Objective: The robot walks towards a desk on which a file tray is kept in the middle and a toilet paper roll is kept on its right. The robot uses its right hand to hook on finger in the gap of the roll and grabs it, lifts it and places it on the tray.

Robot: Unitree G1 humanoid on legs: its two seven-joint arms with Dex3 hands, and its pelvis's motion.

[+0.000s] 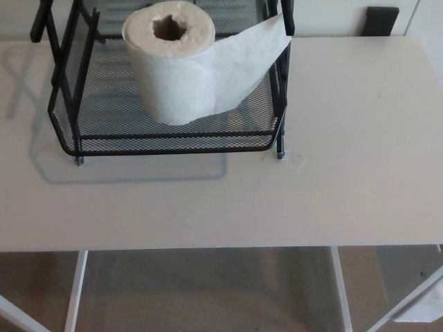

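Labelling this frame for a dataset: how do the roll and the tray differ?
The roll is white paper; the tray is black wire mesh. The roll is a rounded cylinder standing on end, hole up; the tray is a low, open, boxy basket. The roll is smaller and sits inside the tray. Both are carried by the desk.

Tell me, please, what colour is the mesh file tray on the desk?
Black: the file tray is black wire mesh, seen clearly in the head view.
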